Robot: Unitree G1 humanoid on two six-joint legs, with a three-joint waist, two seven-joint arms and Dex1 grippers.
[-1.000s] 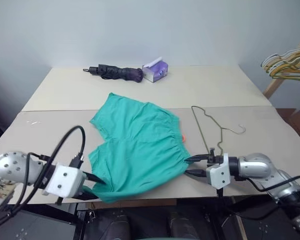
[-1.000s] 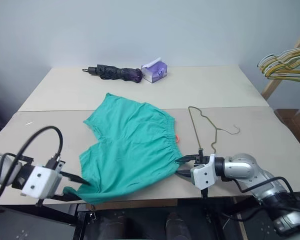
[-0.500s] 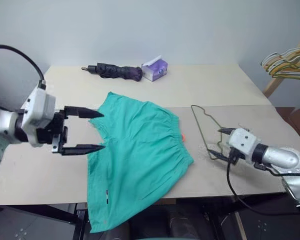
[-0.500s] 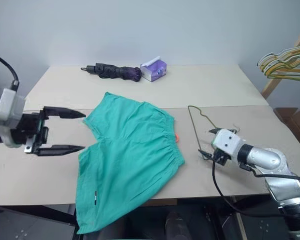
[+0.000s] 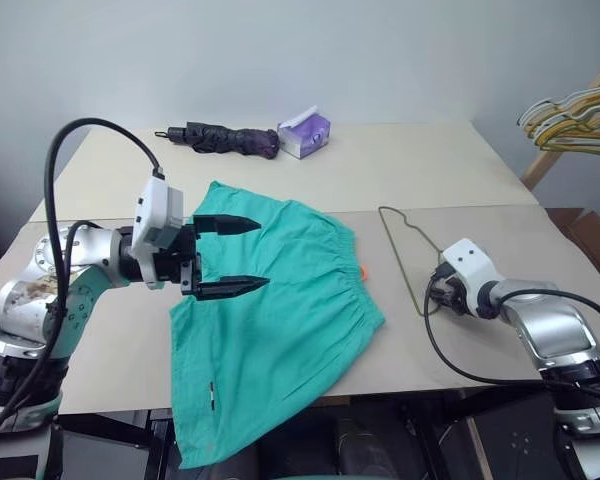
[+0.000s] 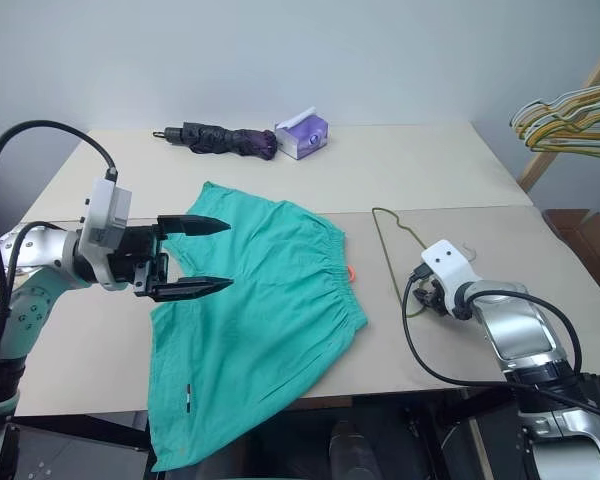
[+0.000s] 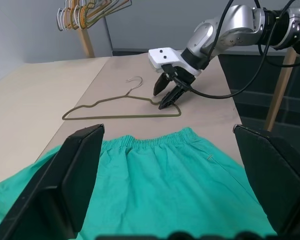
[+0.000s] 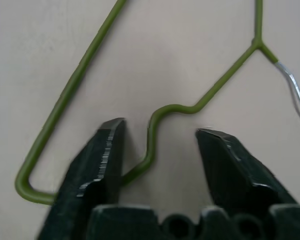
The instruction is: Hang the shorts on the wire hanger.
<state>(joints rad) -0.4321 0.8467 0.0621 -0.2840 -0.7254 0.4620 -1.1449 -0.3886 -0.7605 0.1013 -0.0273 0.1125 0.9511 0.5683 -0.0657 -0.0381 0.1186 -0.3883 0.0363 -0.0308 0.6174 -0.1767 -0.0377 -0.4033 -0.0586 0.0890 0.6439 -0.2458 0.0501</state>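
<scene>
Straddling wire hanger (image 8: pixel 155 145) – R hand (image 8: pixel 160 145) part-open | hook toward rack side | L hand (image 5: pixel 242 255) wide

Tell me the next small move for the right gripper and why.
Probably close the right gripper on the wire hanger. Its two fingers already straddle the bent shoulder wire near the hanger's corner, with a gap on either side, and the hanger lies flat on the table beside the shorts. The left gripper hangs open over the shorts, holding nothing.
</scene>
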